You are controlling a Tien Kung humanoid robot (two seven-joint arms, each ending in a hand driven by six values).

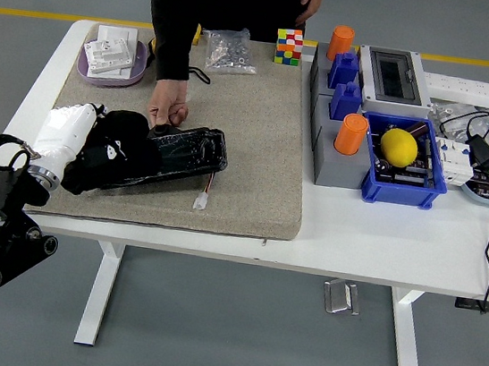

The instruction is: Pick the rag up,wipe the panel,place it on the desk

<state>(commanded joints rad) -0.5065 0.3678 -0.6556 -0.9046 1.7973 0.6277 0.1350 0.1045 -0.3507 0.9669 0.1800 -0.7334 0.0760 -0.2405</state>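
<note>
My left hand [95,150], left of centre, clamps the dark crumpled rag [121,147] onto the glossy black panel's [181,152] left end. The panel's long axis stretches rightward, but the wipe goes left. A person's hand [168,103] steadies its far edge.

Glossy black plastic panel [181,152] on rough beige felt mat [250,139], matt dark cloth rag [118,153]
</note>
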